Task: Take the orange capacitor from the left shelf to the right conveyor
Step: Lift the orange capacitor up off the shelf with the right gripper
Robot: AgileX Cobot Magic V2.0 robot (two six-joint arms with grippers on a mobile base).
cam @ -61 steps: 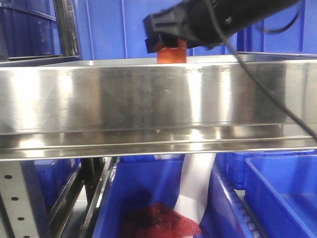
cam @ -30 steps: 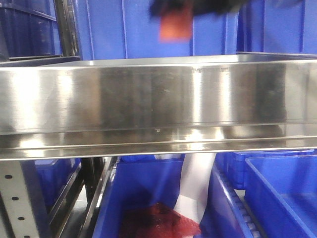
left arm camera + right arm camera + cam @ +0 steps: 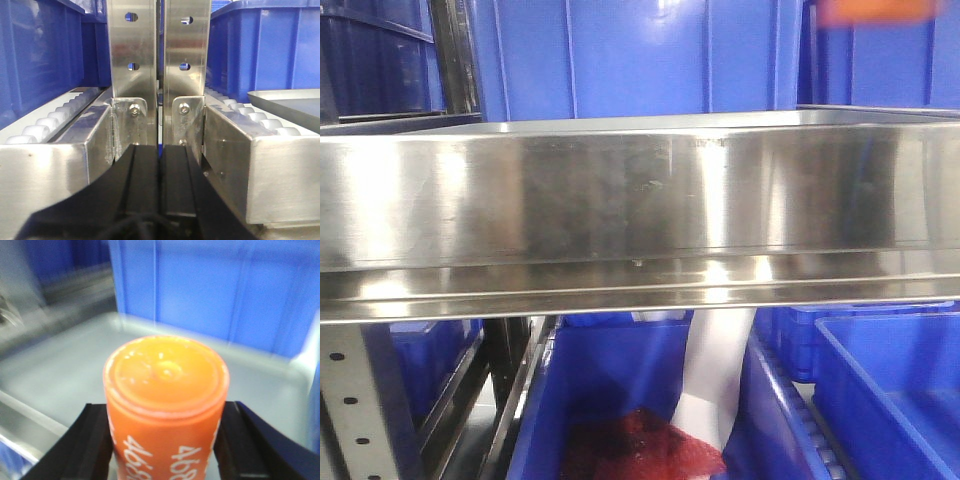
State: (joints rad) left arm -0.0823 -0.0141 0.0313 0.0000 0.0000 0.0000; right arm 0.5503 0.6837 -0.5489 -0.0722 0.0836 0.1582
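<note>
The small orange can (image 3: 165,390) is squeezed upright in the black right claw (image 3: 167,440) so it cannot slip onto the shiny steel shelf (image 3: 55,365) under the claw

One orange capacitor (image 3: 165,405). One steel shelf (image 3: 620,200). Two perforated uprights (image 3: 132,75). Two roller tracks (image 3: 55,117). Under the shelf, apparently three blue bins (image 3: 610,390), their edges cut off.

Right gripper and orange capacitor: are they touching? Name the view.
Touching. The right wrist view shows black fingers of the right gripper pressed against both sides of the orange capacitor.
</note>
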